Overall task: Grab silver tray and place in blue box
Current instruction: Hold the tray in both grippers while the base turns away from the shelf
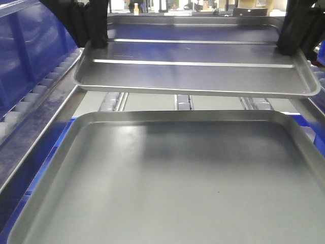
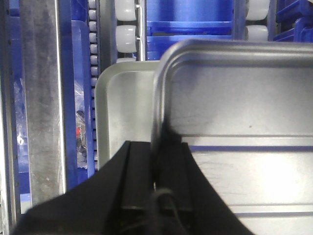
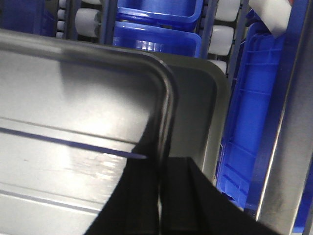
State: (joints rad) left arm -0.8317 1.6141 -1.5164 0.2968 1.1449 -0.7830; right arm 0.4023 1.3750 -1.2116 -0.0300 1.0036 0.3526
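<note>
1. Far left: the blue box (image 1: 30,56) shows a ribbed side wall. A roller conveyor (image 1: 40,86) of white rollers in a grey metal rail runs just beside it.
2. Left gripper (image 2: 157,164): closed on the left rim of the silver tray (image 1: 193,71), one finger on each side of the rim.
3. Silver tray: held in the air, roughly level and outside the blue box. It hangs over the rollers and the far edge of the grey tray (image 1: 177,183).
4. Grey tray: lies flat below, in the foreground. Blue plastic shows past both of its side edges.
5. Right gripper (image 3: 161,169): clamped on the right rim of the silver tray.
6. Right: more blue crates (image 3: 156,29) sit among the white rollers.
7. Room: the background is bright and too blurred to read.
</note>
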